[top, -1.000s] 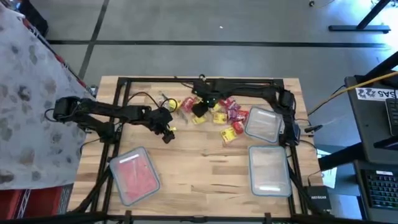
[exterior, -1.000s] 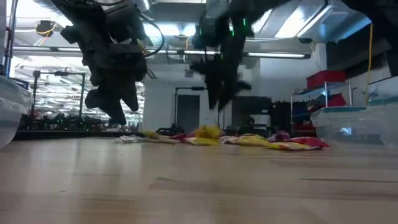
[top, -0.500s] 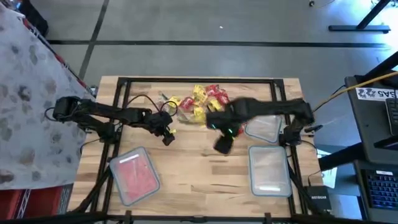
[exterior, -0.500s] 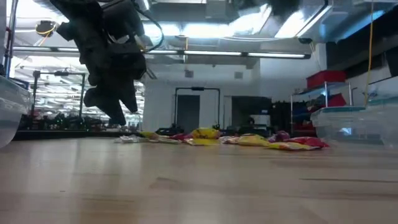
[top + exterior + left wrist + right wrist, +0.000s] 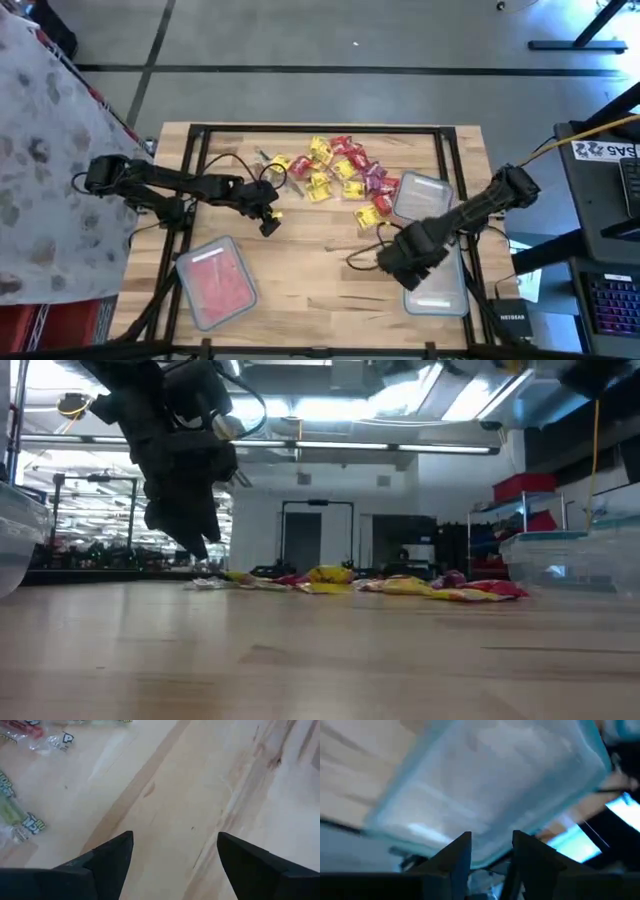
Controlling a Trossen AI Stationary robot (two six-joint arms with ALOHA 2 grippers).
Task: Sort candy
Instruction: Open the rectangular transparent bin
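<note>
The candy (image 5: 342, 180), a loose heap of shiny red, yellow and purple wrapped pieces, lay at the table's (image 5: 320, 270) far middle. The left gripper (image 5: 268, 222) hovered beside it, fingers spread. The right gripper (image 5: 400, 262) hung over a clear container (image 5: 440, 290), fingers slightly apart and empty.

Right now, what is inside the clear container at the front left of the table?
The front-left container holds a layer of red/pink candy, spread over most of its floor. Whether other colours lie beneath cannot be seen. The left pincer hangs open beyond it, over bare wood.
</note>
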